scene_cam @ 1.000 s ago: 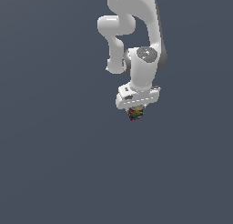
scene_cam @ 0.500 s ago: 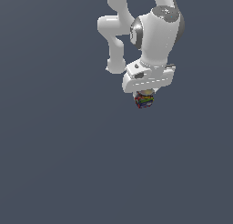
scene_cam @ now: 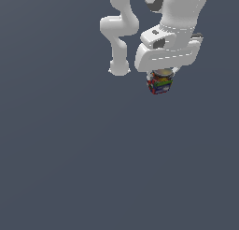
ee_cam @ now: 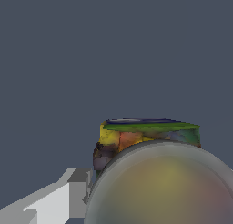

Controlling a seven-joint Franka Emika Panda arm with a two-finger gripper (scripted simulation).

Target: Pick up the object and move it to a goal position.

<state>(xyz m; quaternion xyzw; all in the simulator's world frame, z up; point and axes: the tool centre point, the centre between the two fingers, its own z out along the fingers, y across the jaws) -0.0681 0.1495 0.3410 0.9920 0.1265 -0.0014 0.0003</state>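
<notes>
Seen from the exterior view, the white arm [scene_cam: 122,32] reaches down from the top of the frame, and the gripper [scene_cam: 161,79] sits just above a small can [scene_cam: 161,84] with a busy blue, red, green and yellow label and a tan top. The can hangs directly under the white gripper body, tucked between the fingers, with plain grey floor [scene_cam: 70,168] all around and nothing visibly under it. It looks lifted and held, so the pick-up seems done. What remains is carrying it to the goal, and no goal marker shows in either picture, so how much travel is left cannot be judged.

From the wrist view, the can [ee_cam: 150,141] fills the lower part of the picture, its rounded tan top blurred and very close to the lens, the coloured label beyond it. One pale finger [ee_cam: 68,196] lies right against its side; the other finger is out of sight. This confirms the fingers are set wide apart around the can, which the exterior view only suggests. The exterior view alone shows the arm's pose and the can's place in the scene.
</notes>
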